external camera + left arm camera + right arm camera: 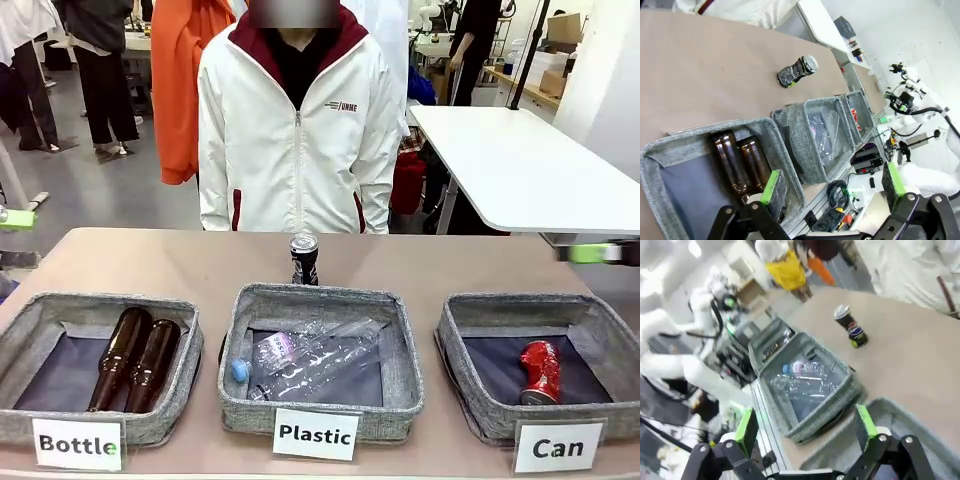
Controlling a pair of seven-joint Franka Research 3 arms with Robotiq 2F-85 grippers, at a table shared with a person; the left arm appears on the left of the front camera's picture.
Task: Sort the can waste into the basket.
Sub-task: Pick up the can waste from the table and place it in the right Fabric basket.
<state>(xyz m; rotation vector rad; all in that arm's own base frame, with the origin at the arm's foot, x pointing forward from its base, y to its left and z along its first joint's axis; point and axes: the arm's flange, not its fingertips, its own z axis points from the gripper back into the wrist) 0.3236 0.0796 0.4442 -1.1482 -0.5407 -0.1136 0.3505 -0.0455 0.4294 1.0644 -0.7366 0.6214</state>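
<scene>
Black can (304, 258) stands loose on table (150, 262); red can (540, 372) lies in Can basket (530, 304). My left gripper (832, 182), right gripper (805, 426) gape empty; next I grasp black can.

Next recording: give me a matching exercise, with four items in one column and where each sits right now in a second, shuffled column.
Items:
1. red can
2. black can
3. brown glass bottles
4. clear plastic bottles

Places:
A. lying in the Plastic basket
B. standing upright on the table, behind the Plastic basket
C. lying in the Can basket
D. lying side by side in the Bottle basket

Pairs: 1-C, 2-B, 3-D, 4-A.
</scene>
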